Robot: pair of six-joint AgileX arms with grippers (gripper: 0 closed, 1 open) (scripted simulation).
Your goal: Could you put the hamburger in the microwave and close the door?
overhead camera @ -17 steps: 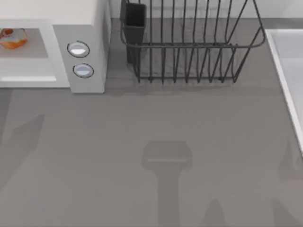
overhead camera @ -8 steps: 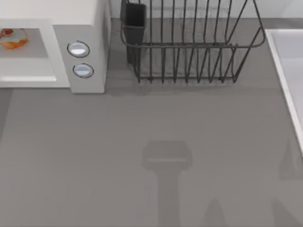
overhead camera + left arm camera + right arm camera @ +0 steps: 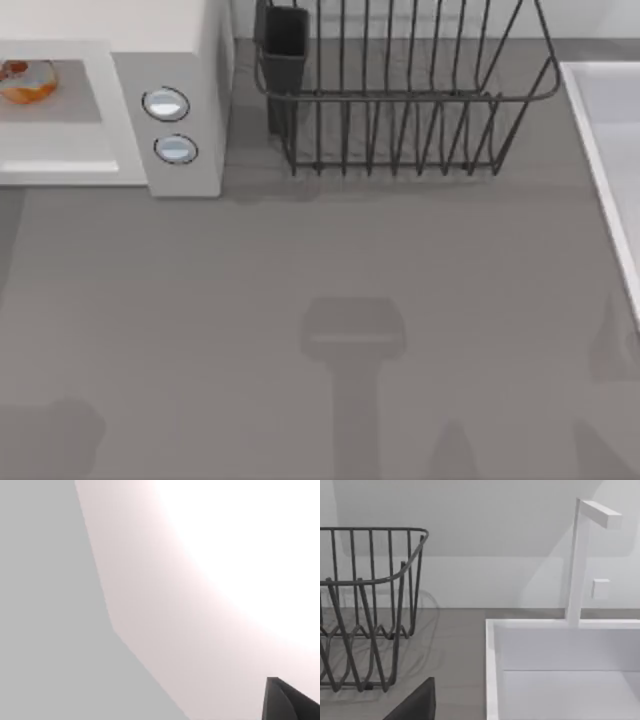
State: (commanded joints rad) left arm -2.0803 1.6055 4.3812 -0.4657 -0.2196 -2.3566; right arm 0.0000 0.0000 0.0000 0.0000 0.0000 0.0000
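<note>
I cannot tell the state of either of my claws. The hamburger (image 3: 27, 81) lies inside the microwave (image 3: 170, 40) at the upper left of the top view, beside its two knobs (image 3: 166, 103). One black dish rack (image 3: 400, 90) stands at the upper middle, one white sink (image 3: 560, 670) at the right edge.
</note>
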